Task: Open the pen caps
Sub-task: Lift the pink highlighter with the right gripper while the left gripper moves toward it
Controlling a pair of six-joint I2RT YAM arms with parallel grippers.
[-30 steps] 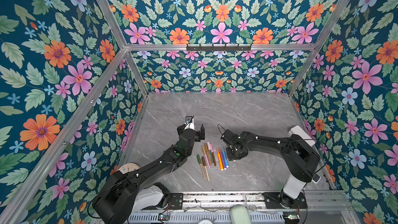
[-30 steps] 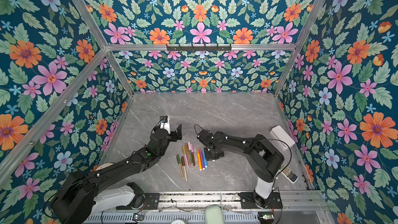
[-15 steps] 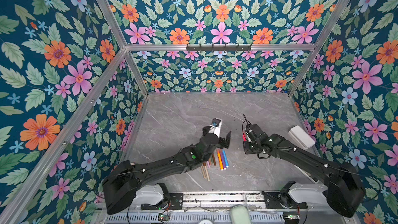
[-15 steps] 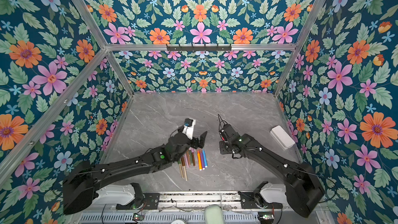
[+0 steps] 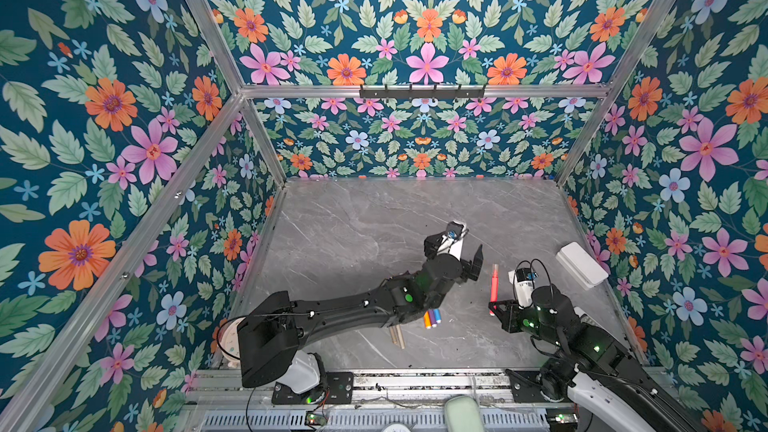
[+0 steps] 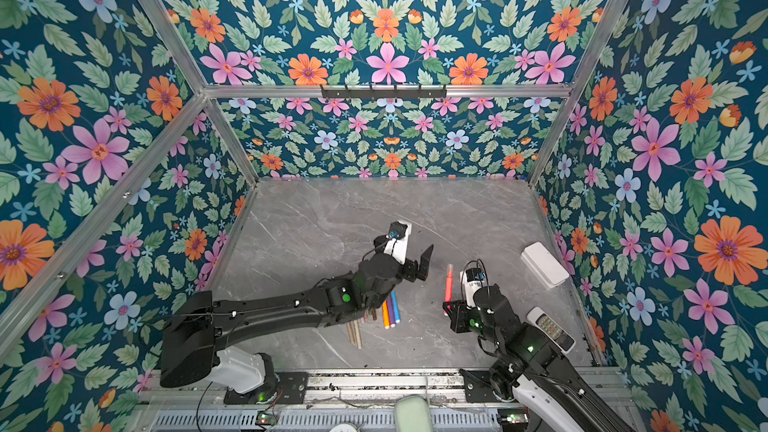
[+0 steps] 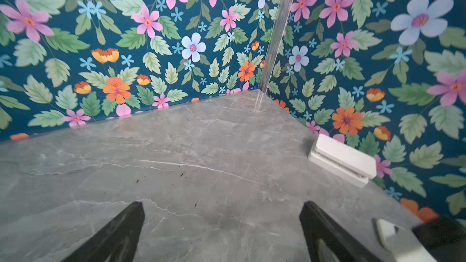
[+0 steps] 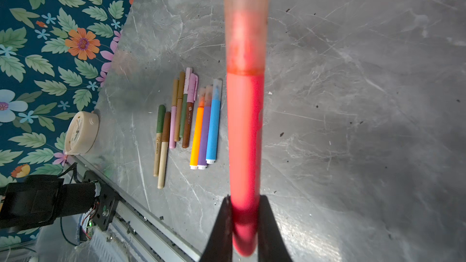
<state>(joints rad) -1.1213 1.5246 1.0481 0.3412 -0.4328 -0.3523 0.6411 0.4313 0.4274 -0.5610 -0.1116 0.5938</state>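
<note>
Right arm has come off the pen row and carried one pen clear to the right; left arm has swung over the row toward it.

Right gripper [image 8: 245, 197] is pinched on the tail end of the red pen [image 8: 244, 134]. The jaws squeeze the barrel and the pen sticks straight out from the claw, apparently clear of the table [image 7: 201, 147]. Its cap [image 8: 245, 21], the cloudy sleeve at the far end, is still on.

Left gripper [image 7: 222, 202] is wide open with nothing between the jaws. In both top views it sits near the capped end, not around it.

Remaining pens [image 8: 191, 122] lie side by side on the table, capped as far as I can tell, partly under the left forearm in both top views.

My read is that the left claw takes the cap next:
- Square the open jaws across the cap only, beyond the seam where the red starts, never on the barrel.
- Close firmly and pull along the pen's axis, with no side bend.
- The right grip is far from the cap, a long lever, so the pen may pivot in the jaws. Pull slow and straight.
</note>
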